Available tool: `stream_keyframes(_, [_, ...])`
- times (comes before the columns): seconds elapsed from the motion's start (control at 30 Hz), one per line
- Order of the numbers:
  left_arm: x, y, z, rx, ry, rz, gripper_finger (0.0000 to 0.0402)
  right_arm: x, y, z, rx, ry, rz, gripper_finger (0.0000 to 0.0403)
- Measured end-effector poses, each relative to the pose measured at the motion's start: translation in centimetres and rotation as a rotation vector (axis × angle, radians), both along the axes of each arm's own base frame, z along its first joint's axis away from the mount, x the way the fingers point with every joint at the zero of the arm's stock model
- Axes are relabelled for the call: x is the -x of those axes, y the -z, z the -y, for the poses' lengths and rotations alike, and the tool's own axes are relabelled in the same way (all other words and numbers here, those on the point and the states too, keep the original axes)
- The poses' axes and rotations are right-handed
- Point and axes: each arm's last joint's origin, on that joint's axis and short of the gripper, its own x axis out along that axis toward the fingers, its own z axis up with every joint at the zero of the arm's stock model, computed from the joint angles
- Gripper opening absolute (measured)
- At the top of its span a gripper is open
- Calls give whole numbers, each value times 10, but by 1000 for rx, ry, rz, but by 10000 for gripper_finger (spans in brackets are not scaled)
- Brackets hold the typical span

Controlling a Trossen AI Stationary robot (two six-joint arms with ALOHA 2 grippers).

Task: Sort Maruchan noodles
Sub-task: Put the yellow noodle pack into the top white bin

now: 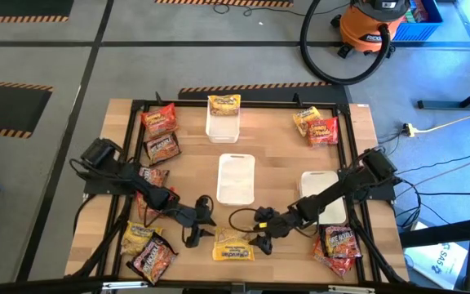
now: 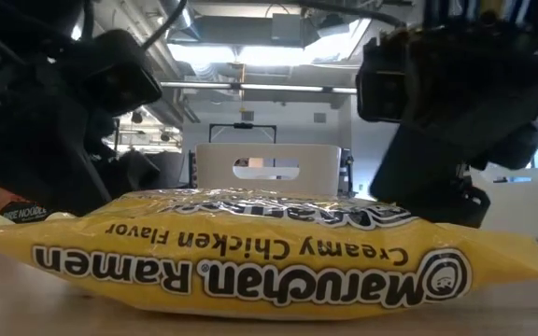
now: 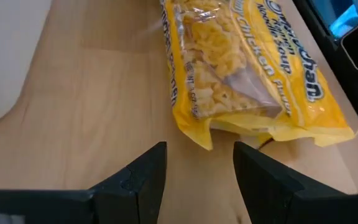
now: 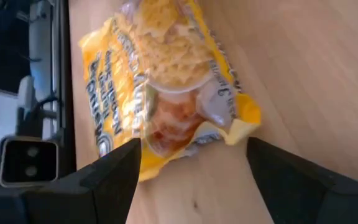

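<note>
While yellow noodle packet [image 1: 232,247] lies on wooden table [image 1: 272,155], left gripper [image 3: 197,177] and right gripper [image 4: 194,177] gape, orange vacuum [image 1: 373,24] behind

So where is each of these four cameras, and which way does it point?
High: above the table, looking straight down; both arms show.
Low: at tabletop height, facing the room; yellow packet fills it, arms loom above.
Left wrist: behind the open left gripper, facing that packet.
Right wrist: behind the open right gripper, same packet.
All four share it.
</note>
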Motion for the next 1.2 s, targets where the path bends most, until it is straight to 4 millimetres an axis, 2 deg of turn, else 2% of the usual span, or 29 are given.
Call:
stream_keyframes(0.17, [-9, 5, -2, 28, -3, 27, 179, -4, 3, 2, -26, 41, 14, 293])
stream_keyframes(0.5, [-29, 4, 6, -3, 22, 60, 179, -9, 0, 6, 1, 78, 86, 293])
stream_keyframes(0.87, [-31, 3, 5, -16, 0, 66, 179, -11, -3, 4, 6, 26, 132, 293])
stream_keyframes(1.0, [-31, 3, 4, -20, -10, 72, 179, -15, 9, 4, 1, 26, 127, 292])
stream_keyframes(1.1, [-31, 3, 5, -22, -9, 73, 179, -20, 11, 2, 9, 17, 134, 278])
stream_keyframes(1.2, [-31, 3, 5, -36, 3, 79, 179, -22, 10, 0, 34, -1, 140, 243])
